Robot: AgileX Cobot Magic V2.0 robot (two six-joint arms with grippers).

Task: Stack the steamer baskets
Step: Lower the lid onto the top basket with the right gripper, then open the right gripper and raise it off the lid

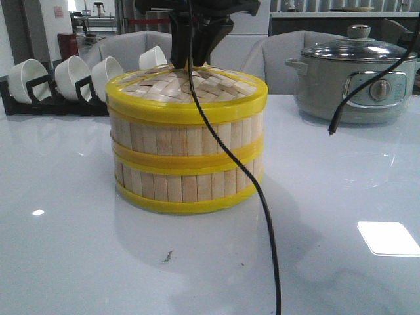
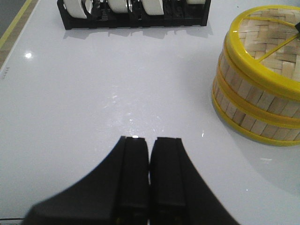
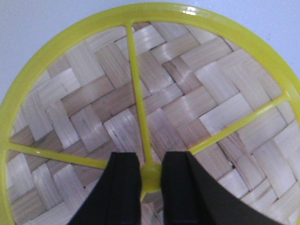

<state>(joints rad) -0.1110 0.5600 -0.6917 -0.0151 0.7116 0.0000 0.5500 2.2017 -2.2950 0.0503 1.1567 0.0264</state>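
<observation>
A grey-green electric pot (image 1: pixel 355 82) with glass lid stands at two o'clock on the white bench (image 1: pixel 341 197); white bowls (image 1: pixel 72 75) in a black rack (image 1: pixel 56 105) at ten o'clock.

No writing I can read anywhere: small dark marks at the edge of my glossy white worktop (image 2: pixel 6 74) are too blurred to make out, and the grey-green electric pot's (image 1: pixel 354 85) control panel shows no legible label.

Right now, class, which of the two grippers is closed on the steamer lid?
The right gripper: it pinches the lid's yellow centre knob. The left gripper is shut over bare table.
</observation>
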